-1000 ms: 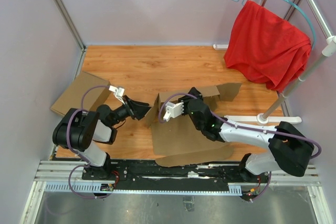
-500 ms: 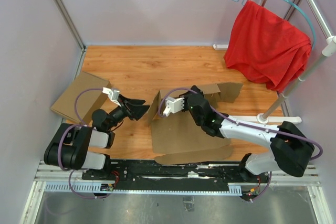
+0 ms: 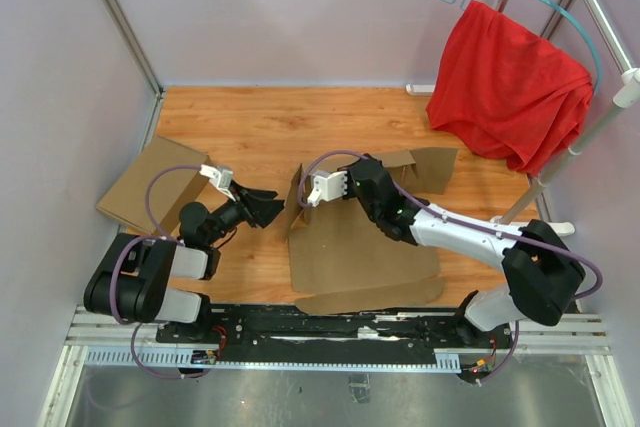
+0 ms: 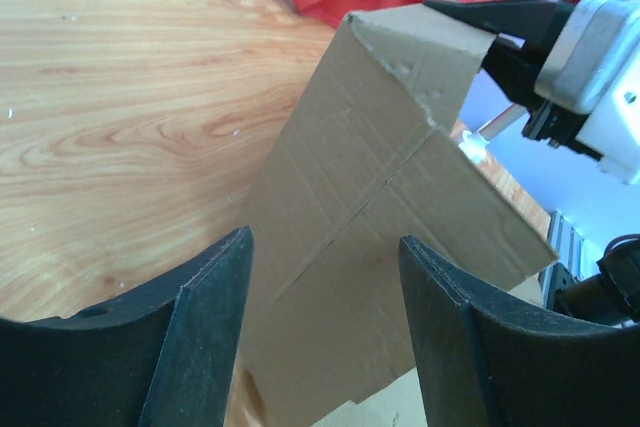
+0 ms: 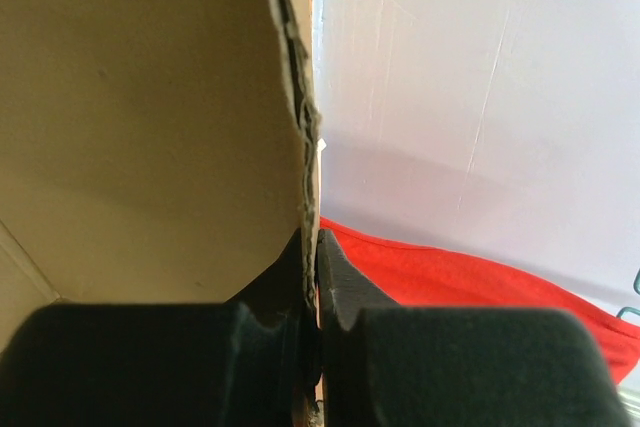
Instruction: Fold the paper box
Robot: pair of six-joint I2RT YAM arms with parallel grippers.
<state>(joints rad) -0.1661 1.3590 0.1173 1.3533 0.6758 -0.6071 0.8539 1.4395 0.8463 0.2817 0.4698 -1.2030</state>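
Brown paper box point(image 3: 365, 247) lies mostly flat in the middle of the tabletop point(image 3: 270, 127), close to the arms. Its left flap stands up. The right gripper point(image 3: 300, 185) is pinched tight on the top edge of the box's back panel, which shows best from the right wrist. The left gripper point(image 3: 268, 209) is spread wide and low, and the flap stands just in front of its two fingers point(image 4: 205, 332). Another cardboard box point(image 3: 145, 182) lies at the left edge, beside the left arm. A red cloth point(image 3: 510, 87) hangs on a rack far right, well apart.
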